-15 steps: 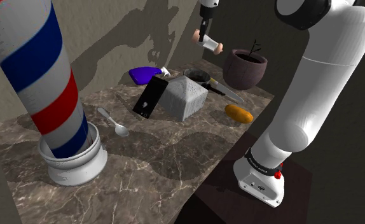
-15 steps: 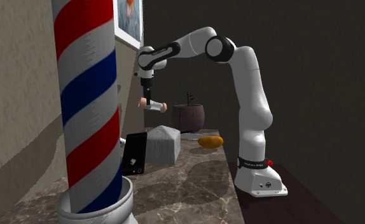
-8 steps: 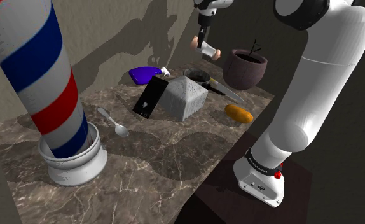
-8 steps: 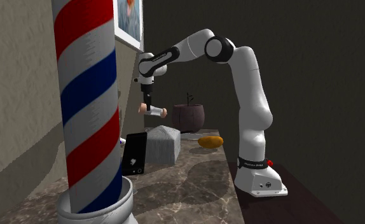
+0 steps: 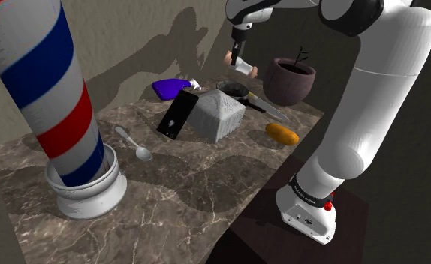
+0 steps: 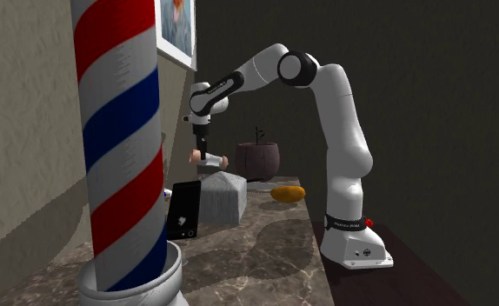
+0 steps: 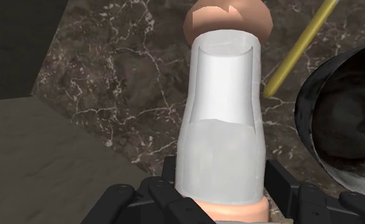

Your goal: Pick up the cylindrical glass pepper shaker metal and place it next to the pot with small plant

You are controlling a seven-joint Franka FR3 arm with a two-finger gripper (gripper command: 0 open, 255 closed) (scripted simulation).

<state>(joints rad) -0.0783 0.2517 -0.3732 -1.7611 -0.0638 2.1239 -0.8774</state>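
Pepper shaker (image 5: 243, 67), translucent white with tan ends, hangs tilted in mid-air, clamped between the end effector's (image 5: 238, 60) fingers above the marble counter (image 5: 191, 180). Farther back, the plant pot (image 5: 289, 81) stands near.

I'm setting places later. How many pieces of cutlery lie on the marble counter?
2. A spoon lies between the barber pole and the black phone; a knife lies between the grey box and the plant pot. The box or pole could hide more.
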